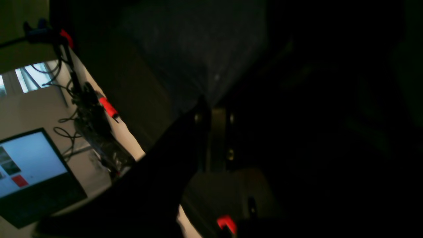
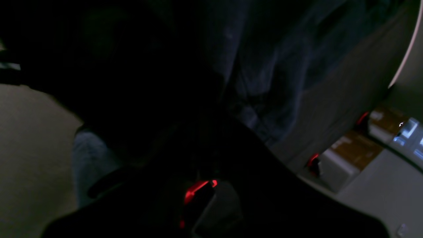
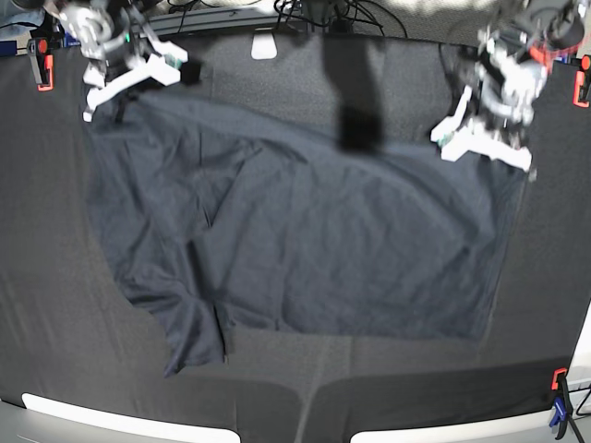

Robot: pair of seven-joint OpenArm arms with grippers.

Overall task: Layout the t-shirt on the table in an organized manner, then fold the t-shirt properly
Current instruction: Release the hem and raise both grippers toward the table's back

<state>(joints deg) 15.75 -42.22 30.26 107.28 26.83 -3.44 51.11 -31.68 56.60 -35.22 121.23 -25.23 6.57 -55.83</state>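
The dark slate-grey t-shirt (image 3: pixel 305 240) lies spread over most of the black table (image 3: pixel 55 295), with a creased sleeve at the lower left. At the back left, my right gripper (image 3: pixel 92 103) is shut on the shirt's far left corner and holds it slightly raised. My left gripper (image 3: pixel 485 146) is shut on the shirt's far right edge. In the left wrist view the gripper (image 1: pixel 214 104) is closed against the grey fabric (image 1: pixel 198 49). The right wrist view is very dark, and wrinkled shirt cloth (image 2: pixel 257 66) runs up to the fingers.
Red clamps (image 3: pixel 42 72) (image 3: pixel 580 88) hold the cloth at the back corners. A red and blue clamp (image 3: pixel 559 406) sits at the front right. Cables (image 3: pixel 314 14) lie behind the table. A lit screen (image 1: pixel 29 162) and boxes (image 2: pixel 350 155) stand beside the table.
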